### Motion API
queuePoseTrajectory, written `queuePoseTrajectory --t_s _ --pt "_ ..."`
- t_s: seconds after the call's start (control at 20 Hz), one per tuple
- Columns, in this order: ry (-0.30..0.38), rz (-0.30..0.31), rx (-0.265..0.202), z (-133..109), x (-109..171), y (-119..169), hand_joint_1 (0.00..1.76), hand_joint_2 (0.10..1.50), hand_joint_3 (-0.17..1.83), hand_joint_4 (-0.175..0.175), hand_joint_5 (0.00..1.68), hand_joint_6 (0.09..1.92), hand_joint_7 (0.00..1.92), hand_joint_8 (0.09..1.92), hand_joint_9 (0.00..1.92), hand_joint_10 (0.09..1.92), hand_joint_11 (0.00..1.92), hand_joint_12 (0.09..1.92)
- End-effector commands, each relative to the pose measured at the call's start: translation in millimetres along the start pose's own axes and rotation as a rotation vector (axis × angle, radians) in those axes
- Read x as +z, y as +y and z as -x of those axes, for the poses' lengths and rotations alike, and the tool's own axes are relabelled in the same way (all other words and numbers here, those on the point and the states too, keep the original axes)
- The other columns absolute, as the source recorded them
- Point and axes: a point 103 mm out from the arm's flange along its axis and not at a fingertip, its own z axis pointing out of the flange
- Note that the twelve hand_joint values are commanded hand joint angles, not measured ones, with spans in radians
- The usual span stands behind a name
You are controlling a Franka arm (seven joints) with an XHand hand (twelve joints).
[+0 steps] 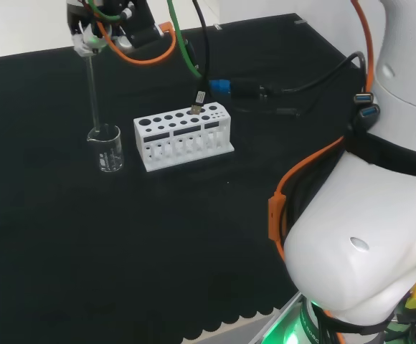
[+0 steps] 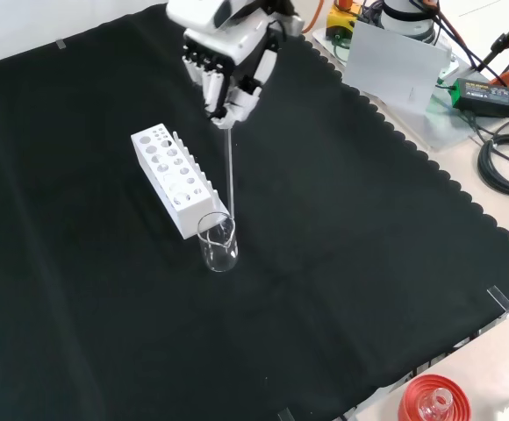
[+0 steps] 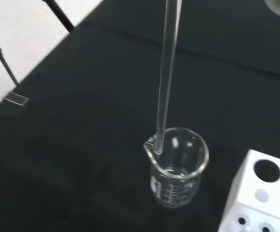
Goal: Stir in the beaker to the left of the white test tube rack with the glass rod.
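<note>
Just beside the white test tube rack [image 1: 184,136], at its left end in head view: clear glass beaker [image 1: 106,148], upright on black cloth [image 1: 86,236], a small gap apart from rack. In front view, beaker [image 2: 218,242] just in front of rack's near end [image 2: 172,179]. Above beaker, w/ lower tip dipped inside rim near the spout side (wrist view): glass rod [image 3: 165,82], approx. vertical, slight tilt. Tip not seen reaching beaker floor; contents of beaker [image 3: 176,166] cannot be told. Above rack and beaker, at rod's upper end: hand [image 2: 230,66], fingers curled down and pinching rod top [image 2: 229,167]. Same grip seen in head view, hand [image 1: 97,36] over rod [image 1: 92,86]. Above rack in head view, hanging in air: black cables w/ blue connector [image 1: 226,87].
</note>
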Motion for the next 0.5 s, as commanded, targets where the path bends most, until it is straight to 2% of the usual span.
queuePoseTrajectory --t_s 0.05,0.35,0.5 --pt "0.017 -0.015 0.025 26.9 11.7 14.3 1.18 1.19 -0.17 -0.175 0.99 1.02 1.54 0.62 1.78 0.32 1.62 0.56" --pt "0.034 -0.023 0.052 43.8 18.6 22.9 1.18 1.19 -0.17 -0.175 1.00 1.02 1.54 0.61 1.78 0.32 1.62 0.56" --pt "0.049 -0.042 0.051 46.9 32.4 27.9 1.18 1.19 -0.17 -0.175 1.00 1.02 1.54 0.61 1.78 0.32 1.63 0.56"
